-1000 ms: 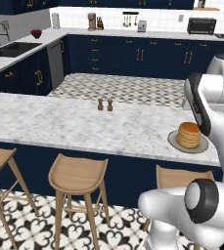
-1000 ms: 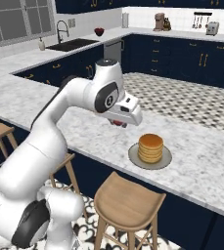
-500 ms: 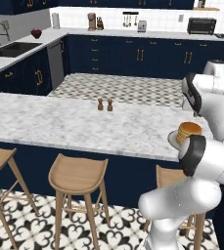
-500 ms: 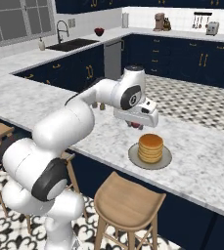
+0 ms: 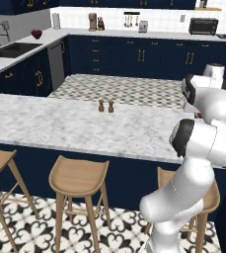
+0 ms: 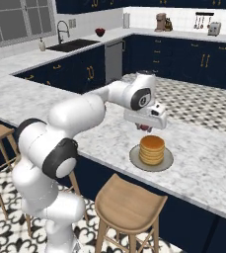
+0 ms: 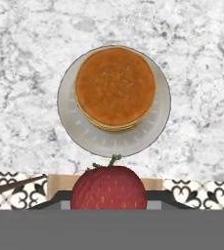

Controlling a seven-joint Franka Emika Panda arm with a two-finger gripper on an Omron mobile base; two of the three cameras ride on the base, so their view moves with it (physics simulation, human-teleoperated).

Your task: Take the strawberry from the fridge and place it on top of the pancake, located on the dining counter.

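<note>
My gripper (image 6: 145, 126) is shut on the strawberry (image 7: 108, 188), a small red fruit with a green stem that sits at the bottom of the hand view. The hand hovers high above the dining counter (image 6: 203, 163), close to the near side of the plate. The pancake (image 7: 115, 87) is a golden-tan stack on a round grey plate (image 7: 69, 122), seen from straight above in the hand view. In the left base view my own arm covers the plate. The fridge is out of view.
Salt and pepper shakers (image 5: 105, 105) stand mid-counter, well left of the plate. Wooden stools (image 6: 129, 205) (image 5: 80, 175) line the near side of the counter. Navy cabinets, a sink (image 6: 75, 45) and small appliances run along the far walls.
The hand has moved right along the counter and a little lower, carrying the strawberry closer to the pancake stack. The base and the plate have stayed put.
</note>
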